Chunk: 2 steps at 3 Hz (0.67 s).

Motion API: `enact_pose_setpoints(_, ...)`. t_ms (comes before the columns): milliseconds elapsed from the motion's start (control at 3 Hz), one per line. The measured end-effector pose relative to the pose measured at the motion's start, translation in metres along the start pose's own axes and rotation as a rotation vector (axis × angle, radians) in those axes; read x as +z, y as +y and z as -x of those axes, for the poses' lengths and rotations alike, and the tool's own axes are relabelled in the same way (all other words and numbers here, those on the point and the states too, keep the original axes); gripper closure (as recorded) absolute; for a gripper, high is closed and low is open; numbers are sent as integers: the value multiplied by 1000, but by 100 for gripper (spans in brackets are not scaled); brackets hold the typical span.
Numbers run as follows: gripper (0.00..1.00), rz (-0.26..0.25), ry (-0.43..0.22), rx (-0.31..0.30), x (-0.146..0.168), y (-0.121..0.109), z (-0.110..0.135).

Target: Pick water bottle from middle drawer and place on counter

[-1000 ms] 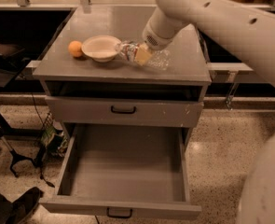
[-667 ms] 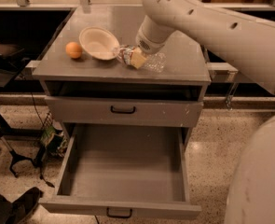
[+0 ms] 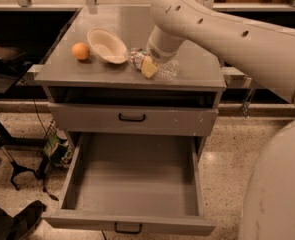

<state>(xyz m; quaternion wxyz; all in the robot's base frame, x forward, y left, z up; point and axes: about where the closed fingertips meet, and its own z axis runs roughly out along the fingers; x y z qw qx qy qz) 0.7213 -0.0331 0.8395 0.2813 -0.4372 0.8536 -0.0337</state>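
Note:
The water bottle (image 3: 166,70) lies on its side on the counter (image 3: 187,44), near the front edge and just right of a bowl. My gripper (image 3: 150,67) reaches down from the upper right and is opening around the bottle's middle. One yellowish finger pad (image 3: 149,69) shows in front of the label. The middle drawer (image 3: 137,179) is pulled fully open below, and its grey floor is bare.
A pale bowl (image 3: 106,45) and an orange (image 3: 80,50) sit on the left of the counter. The shallower drawer front (image 3: 132,118) above the open drawer is closed. My arm (image 3: 237,34) spans the right side. A black stand (image 3: 17,171) is on the floor at left.
The gripper and the bottle have moved a little lower and nearer the counter's front edge. The bowl now looks tilted against the bottle. The drawer stays open.

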Motion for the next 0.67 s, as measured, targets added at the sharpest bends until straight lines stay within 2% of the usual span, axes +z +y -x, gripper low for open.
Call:
enact_pose_setpoints(333, 0, -8, -1, 70, -17, -26, -21)
enact_pose_setpoints(667, 0, -7, -1, 70, -17, -26, -21)
